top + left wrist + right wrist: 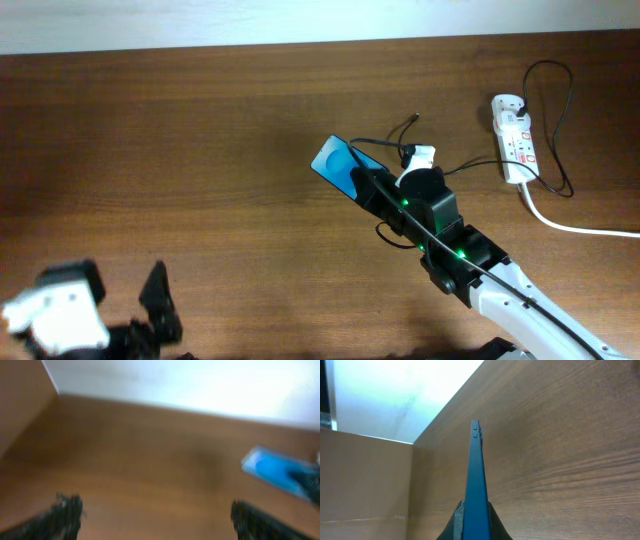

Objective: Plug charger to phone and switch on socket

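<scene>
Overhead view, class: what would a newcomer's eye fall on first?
The light blue phone, pinched in the right gripper at the picture's centre. Next comes the white socket at the top right, with the charger lying between them.

Slim blue smartphone [476,470] seen edge-on, upright, running from 6 o'clock toward 12 o'clock. Two small side buttons [476,431] near its far end. Right end effector [476,512] at 6 o'clock, dark fingers [497,527] pressed against both faces. Brown wood-grain counter [560,450] behind. White wall [395,395] at 11 o'clock, plain brown panel [365,480] at 8 o'clock.
</scene>
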Available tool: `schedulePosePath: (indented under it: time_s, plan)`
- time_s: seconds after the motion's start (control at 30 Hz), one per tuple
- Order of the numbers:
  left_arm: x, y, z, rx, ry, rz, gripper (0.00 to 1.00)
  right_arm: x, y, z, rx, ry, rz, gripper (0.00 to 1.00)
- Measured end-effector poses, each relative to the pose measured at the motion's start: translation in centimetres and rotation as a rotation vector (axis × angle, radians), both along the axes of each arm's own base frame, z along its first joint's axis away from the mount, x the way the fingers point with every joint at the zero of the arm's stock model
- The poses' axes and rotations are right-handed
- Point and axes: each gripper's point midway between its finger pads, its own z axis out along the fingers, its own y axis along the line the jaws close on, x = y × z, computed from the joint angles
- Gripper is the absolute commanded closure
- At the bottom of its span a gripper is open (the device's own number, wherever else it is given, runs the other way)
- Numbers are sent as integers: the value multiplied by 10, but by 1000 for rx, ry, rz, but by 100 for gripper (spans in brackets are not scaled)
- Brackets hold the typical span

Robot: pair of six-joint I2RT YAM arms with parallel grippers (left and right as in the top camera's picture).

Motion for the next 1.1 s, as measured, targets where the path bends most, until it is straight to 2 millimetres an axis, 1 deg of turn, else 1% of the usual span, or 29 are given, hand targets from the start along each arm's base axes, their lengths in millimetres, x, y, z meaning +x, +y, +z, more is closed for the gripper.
schedulePosePath:
  time_s: [0.03,0.1,0.13,0.17,0.2,0.23,0.27,0.3,0.33,0.37,0.4,0.43,0.47,0.5,0.53,0.57,0.63,0.73,0.83,0.9,0.97,1.03,1.1]
  plan:
    - [25,9,-18,-34,-21,5,1,0,0,-1,-1,3,1,96]
    - [70,14,-62,-169,-2,-41,1,0,0,0,0,2,2,96]
    - [98,12,-80,-259,-28,-96,1,0,0,0,-1,1,-1,96]
    - [119,9,-96,-356,-30,-141,1,0,-1,-1,-3,1,-5,96]
    - [145,0,-118,-491,-37,-233,0,1,-2,-1,-7,-1,-14,96]
    - [161,-6,-137,-618,-12,-294,1,3,-5,-1,-14,-5,-28,96]
    - [173,-17,-160,-779,54,-350,1,4,-7,-1,-20,-8,-43,96]
    - [179,-26,-179,-904,133,-378,0,6,-9,-1,-13,-3,-61,96]
    - [183,-36,-189,-981,187,-407,1,7,-10,-2,-1,7,-78,96]
    - [189,-55,-201,-1069,263,-468,4,10,-11,-9,56,62,-133,96]
    - [187,-81,-217,-1178,385,-515,6,11,-10,-17,76,99,-155,96]
    - [190,-93,-220,-1202,416,-549,6,11,-9,-23,98,130,-172,96]
    - [192,-102,-219,-1214,430,-576,7,12,-6,-29,124,162,-186,96]
    - [194,-122,-222,-1241,478,-619,7,14,-1,-33,161,188,-189,96]
    - [190,-138,-225,-1279,541,-636,8,16,6,-39,195,218,-184,96]
    - [188,-150,-224,-1314,587,-640,15,18,16,-44,240,245,-163,96]
    - [188,-155,-220,-1360,624,-614,15,17,28,-42,314,283,-132,96]
    - [188,-160,-222,-1441,704,-521,16,15,42,-27,405,288,-72,96]
    - [192,-160,-226,-1520,763,-399,16,13,46,-25,427,304,-54,96]
    - [196,-161,-229,-1570,796,-303,25,12,48,-24,445,314,-49,96]
    - [198,-169,-234,-1626,850,-194,25,9,53,-22,459,323,-31,96]
    - [198,-176,-236,-1647,875,-140,27,6,56,-22,466,333,-21,96]
    - [197,-186,-240,-1654,898,-94,34,4,58,-22,468,339,-13,96]
